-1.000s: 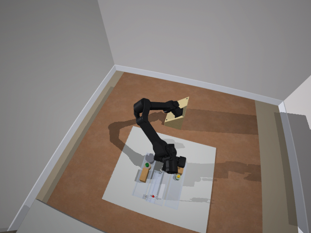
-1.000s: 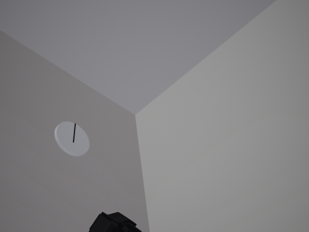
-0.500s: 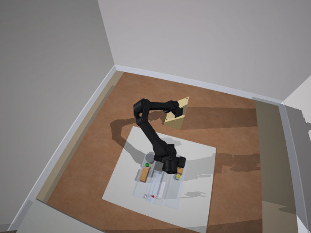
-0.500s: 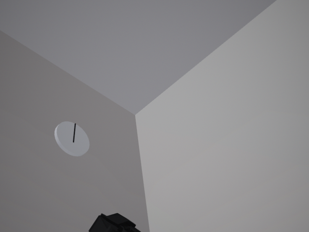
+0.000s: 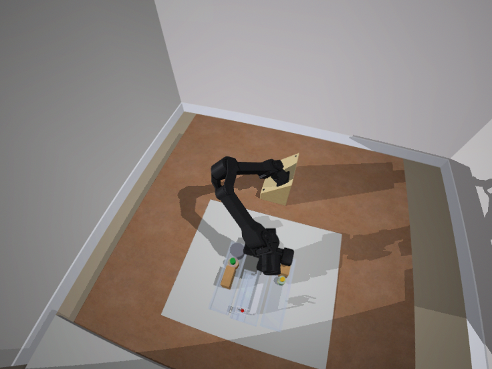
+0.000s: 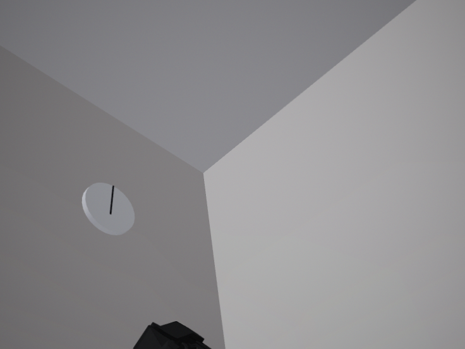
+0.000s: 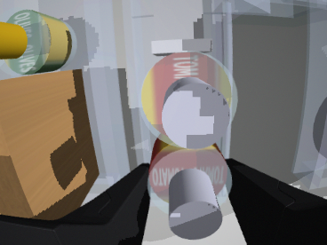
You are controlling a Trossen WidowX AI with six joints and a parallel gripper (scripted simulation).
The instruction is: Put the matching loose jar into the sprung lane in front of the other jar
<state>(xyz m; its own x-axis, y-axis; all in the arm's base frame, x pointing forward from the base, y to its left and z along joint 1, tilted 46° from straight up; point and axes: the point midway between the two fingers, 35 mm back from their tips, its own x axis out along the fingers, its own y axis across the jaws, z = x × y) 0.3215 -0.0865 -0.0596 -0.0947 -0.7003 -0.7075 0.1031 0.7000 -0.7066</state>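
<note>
My gripper (image 7: 187, 169) is shut on a clear jar (image 7: 188, 170) with a red TOMATO label and grey knob, at the bottom of the wrist view. Directly beyond it, a matching tomato jar (image 7: 153, 95) with a grey knob stands in the middle lane. The pale pusher plate (image 7: 166, 47) is just behind that jar. The held jar overlaps the lane jar in this view; whether they touch, and how high the held jar's base is, cannot be told. The front stop is not clearly visible. In the top view the arm hides the fingers and both jars; the exterior view shows only a bit of the arm.
A green olives jar (image 7: 37, 42) with a yellow knob (image 5: 281, 279) (image 7: 11, 41) and a wooden block (image 5: 285, 270) (image 7: 44, 133) are on one side of the lane. Another wooden block (image 5: 228, 277), a green-knobbed jar (image 5: 232, 261) and a grey disc (image 5: 236, 250) are on the other. Clear walls line the lanes.
</note>
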